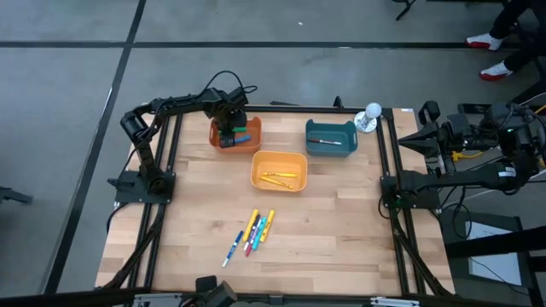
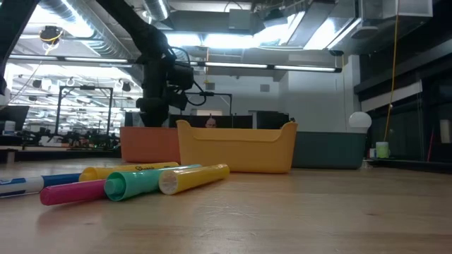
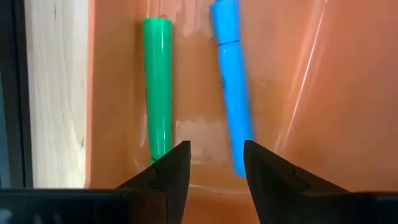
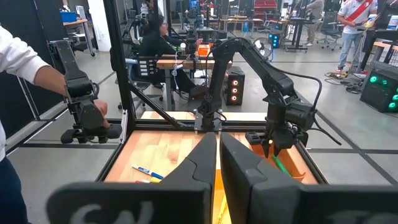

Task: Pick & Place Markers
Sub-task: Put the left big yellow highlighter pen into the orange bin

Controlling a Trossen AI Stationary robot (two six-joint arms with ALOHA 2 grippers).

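Orange plastic bin (image 1: 247,139) already holds a green marker (image 3: 157,87) and a blue marker (image 3: 231,81) under the left gripper (image 3: 214,163), open and empty, so I judge it must next close its fingers inside the bin, while the right gripper (image 4: 217,155) waits nearly closed, empty, beside the desk.

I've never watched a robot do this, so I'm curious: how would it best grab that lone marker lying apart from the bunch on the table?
Probably from straight above, across the middle of its barrel. The lone marker lies flat on the table, slanted, with clear wood on both sides, so fingers turned crosswise to it could drop either side without bumping the neighbouring cluster of markers.
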